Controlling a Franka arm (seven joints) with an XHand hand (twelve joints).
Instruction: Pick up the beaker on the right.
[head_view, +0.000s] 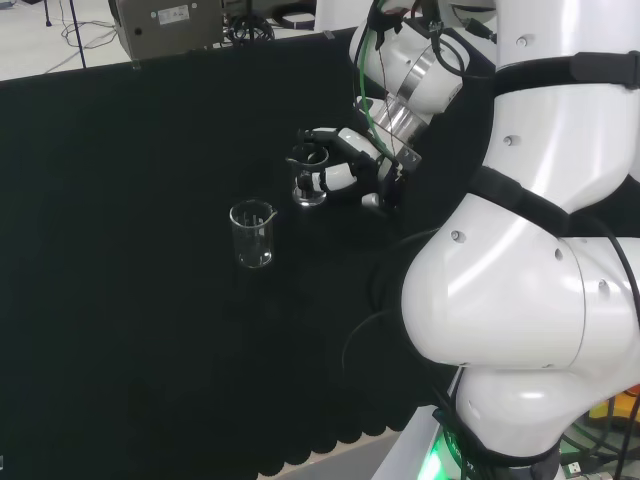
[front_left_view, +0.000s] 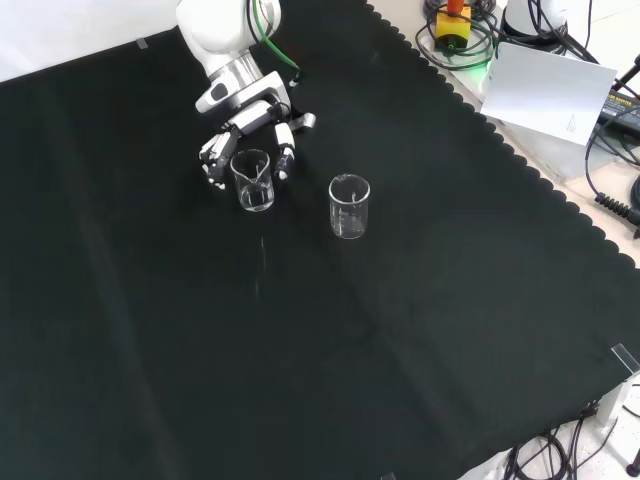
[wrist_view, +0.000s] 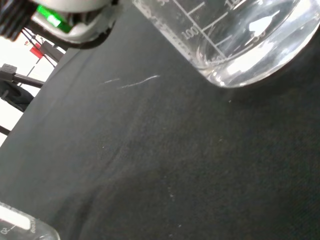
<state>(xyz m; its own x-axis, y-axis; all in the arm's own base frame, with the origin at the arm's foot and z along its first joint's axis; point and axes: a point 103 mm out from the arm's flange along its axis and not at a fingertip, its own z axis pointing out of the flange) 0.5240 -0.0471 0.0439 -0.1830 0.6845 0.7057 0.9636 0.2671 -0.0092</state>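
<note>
Two clear glass beakers stand on the black cloth. The smaller beaker (head_view: 309, 186) (front_left_view: 253, 181) stands between the fingers and thumb of my hand (head_view: 345, 165) (front_left_view: 245, 125). The fingers (front_left_view: 213, 165) are half bent on one side of it and the thumb (front_left_view: 285, 160) is on the other; the front view shows narrow dark gaps between them and the glass. Its base (wrist_view: 240, 45) rests on the cloth, out by the fingertips, away from the palm. The larger beaker (head_view: 252, 235) (front_left_view: 349, 206) stands apart, to the left in the head view and to the right in the front view.
The arm's white links (head_view: 520, 250) stand at the right of the head view. The cloth's scalloped edge (front_left_view: 500, 130) runs along the right of the front view, with cables and a white sheet (front_left_view: 550, 90) beyond it.
</note>
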